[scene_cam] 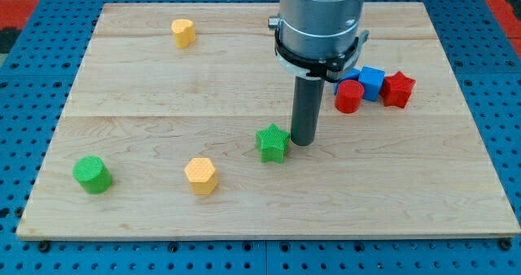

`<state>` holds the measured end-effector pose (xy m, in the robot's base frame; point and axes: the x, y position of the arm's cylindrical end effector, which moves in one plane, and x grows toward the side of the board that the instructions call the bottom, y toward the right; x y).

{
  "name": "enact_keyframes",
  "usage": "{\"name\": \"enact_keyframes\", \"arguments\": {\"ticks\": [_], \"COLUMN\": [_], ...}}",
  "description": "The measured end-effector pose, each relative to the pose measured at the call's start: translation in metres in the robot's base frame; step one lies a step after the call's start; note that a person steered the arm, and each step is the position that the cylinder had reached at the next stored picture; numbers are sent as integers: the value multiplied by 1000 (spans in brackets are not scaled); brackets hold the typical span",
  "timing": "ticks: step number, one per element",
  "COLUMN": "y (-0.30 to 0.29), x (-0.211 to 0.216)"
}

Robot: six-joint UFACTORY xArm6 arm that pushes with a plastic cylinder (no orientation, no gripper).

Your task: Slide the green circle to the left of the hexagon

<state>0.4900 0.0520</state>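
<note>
The green circle sits near the board's bottom left corner. The yellow hexagon lies to its right, in the lower middle of the board. My tip is on the board at the centre, just right of a green star and close to touching it. The tip is far to the right of the green circle and to the upper right of the hexagon.
A yellow heart-like block lies at the view's upper left. A red cylinder, a blue cube and a red star cluster at the right. The wooden board rests on a blue pegboard.
</note>
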Motion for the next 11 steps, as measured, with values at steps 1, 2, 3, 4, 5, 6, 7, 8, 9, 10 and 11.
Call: {"name": "enact_keyframes", "arguments": {"ticks": [1,2,3,4,5,6,7,8,9,10,11], "y": [-46,-143,-169,-181,-279,-357,-325,-247,-242,-267,-217], "x": [5,5,-1,-19,-18,-18,37,55,59,118,129]}}
